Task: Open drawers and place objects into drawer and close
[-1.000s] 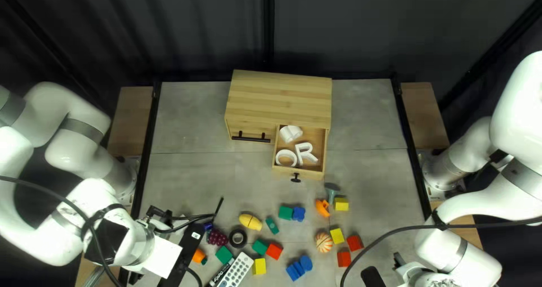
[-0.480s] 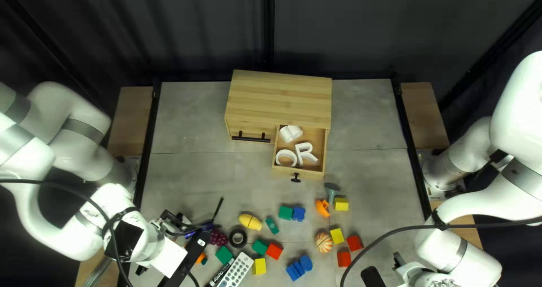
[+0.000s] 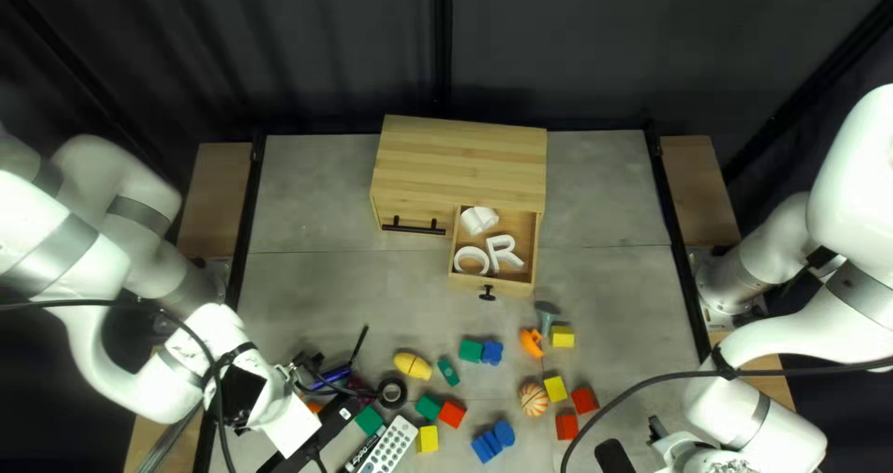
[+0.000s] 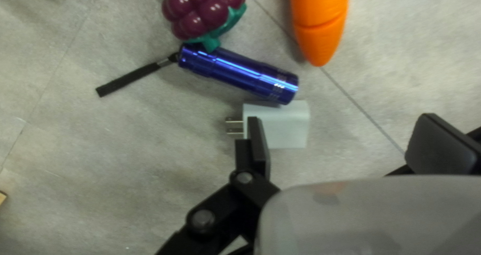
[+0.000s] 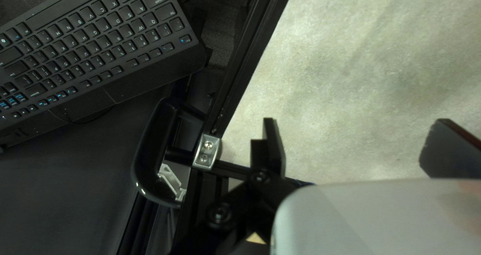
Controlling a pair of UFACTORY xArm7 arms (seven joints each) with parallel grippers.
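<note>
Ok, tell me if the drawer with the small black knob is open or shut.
Open: the drawer juts out past the front of the wooden cabinet, and white letters show inside it.

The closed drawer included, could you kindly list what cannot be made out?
Closed drawer, contents: top left view, hidden by its front.
Orange carrot, top: left wrist view, cut off by the edge.
White charger, partly: same view, behind a black finger.
Keyboard, end: right wrist view, cut off.
</note>
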